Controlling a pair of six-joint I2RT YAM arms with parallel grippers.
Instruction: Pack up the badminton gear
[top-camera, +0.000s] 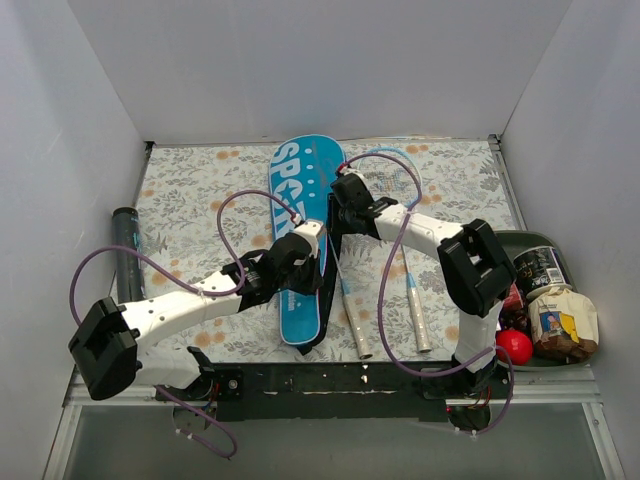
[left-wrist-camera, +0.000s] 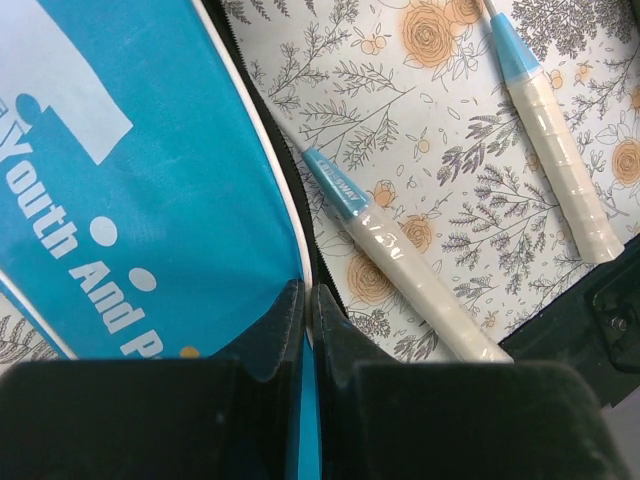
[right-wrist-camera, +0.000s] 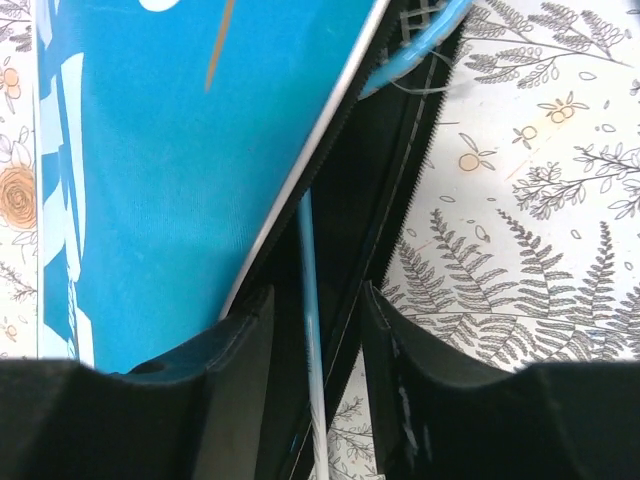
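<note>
While pinching the open edge of the cover (left-wrist-camera: 130, 200) mid-bench with the left gripper (left-wrist-camera: 308, 310) clenched on the blue fabric, straddles the thin shaft of the nearer racket (right-wrist-camera: 308, 300) with the right gripper (right-wrist-camera: 315, 330), released and not touching it. Looks like feeding this racket into the cover: head tucked inside the opening, white handle out on the bench (top-camera: 200, 190). Leaves the second racket (top-camera: 418, 315) just to the right, the tube (top-camera: 127, 250) at the left edge. Calls next for closing on the shaft and sliding it deeper, flap held up
</note>
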